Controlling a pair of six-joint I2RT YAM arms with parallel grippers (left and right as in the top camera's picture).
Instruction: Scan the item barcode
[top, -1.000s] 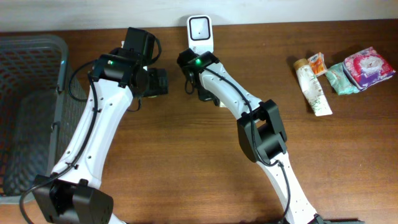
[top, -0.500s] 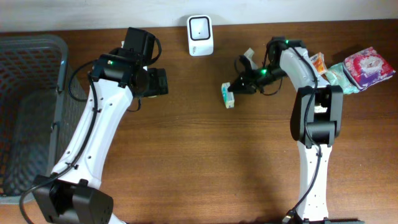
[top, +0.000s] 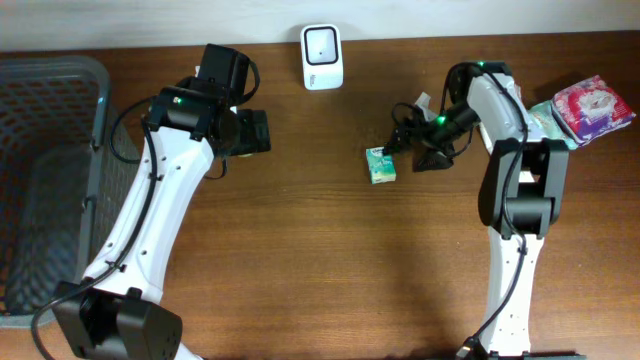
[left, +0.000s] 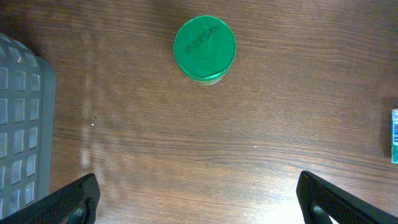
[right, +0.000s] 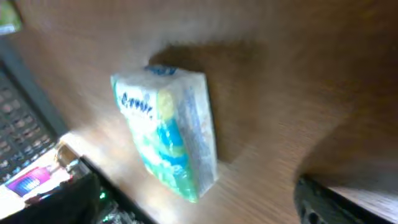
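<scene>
The item, a small green and blue packet (top: 380, 165), lies flat on the wooden table right of centre. In the right wrist view the packet (right: 168, 134) is blurred and rests just ahead of my right gripper (right: 199, 208), which is open, its fingers wide apart and touching nothing. From overhead my right gripper (top: 412, 143) hovers just right of the packet. The white scanner (top: 322, 55) stands at the table's far edge. My left gripper (top: 255, 131) is open above bare wood, near a green round lid (left: 204, 48). No barcode shows.
A grey mesh basket (top: 50, 180) fills the left side, and its rim (left: 18, 124) shows in the left wrist view. A pink packet (top: 592, 108) and a teal packet (top: 545, 125) lie at the far right, behind the right arm.
My right arm swung from the scanner toward the right side, and its gripper opened. The left arm stayed still.
</scene>
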